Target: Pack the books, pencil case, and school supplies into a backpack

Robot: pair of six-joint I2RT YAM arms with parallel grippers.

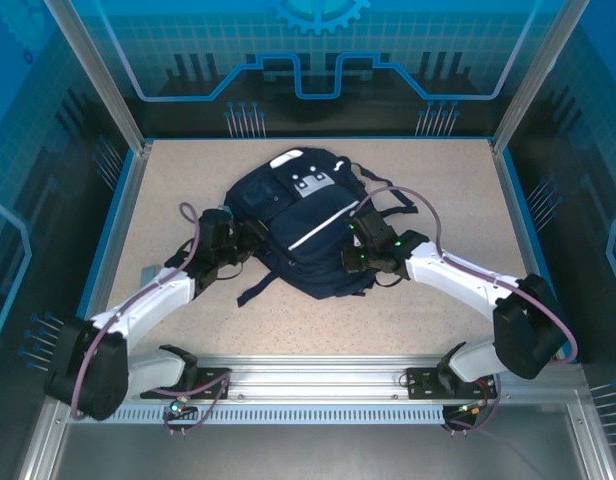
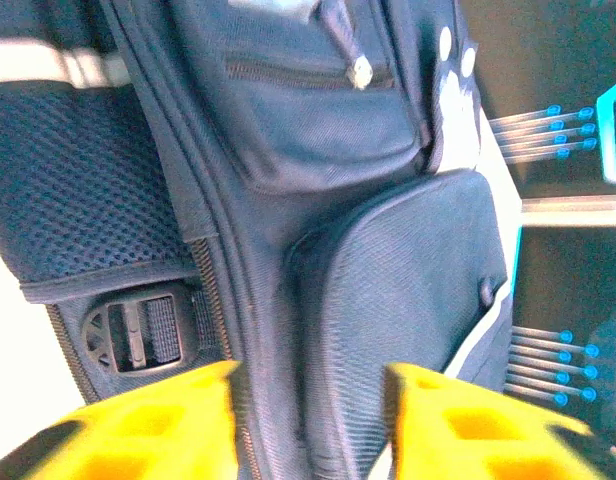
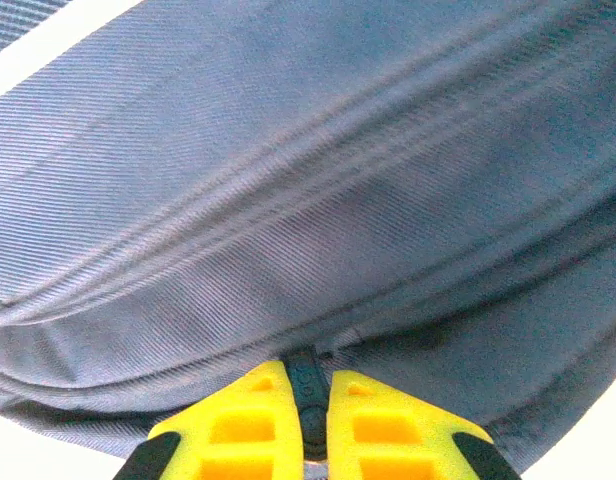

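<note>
As the overhead camera looks down on the speckled bench, one navy backpack lies near its middle. White patches mark its far end and a thin white stripe crosses its front. Two arms reach in from the near edge, the left arm and the right arm. The left end effector sits at the bag's left flank and the right end effector at its right flank.

The left wrist camera adds detail too small to read from overhead: one black strap buckle, a mesh panel and one silver zipper pull. It also shows two yellow fingers standing apart, with navy cloth beyond the gap and nothing gripped.

The right wrist camera shows its two yellow fingers pinched closed on one small dark pull tab at the bag's seam.
</note>
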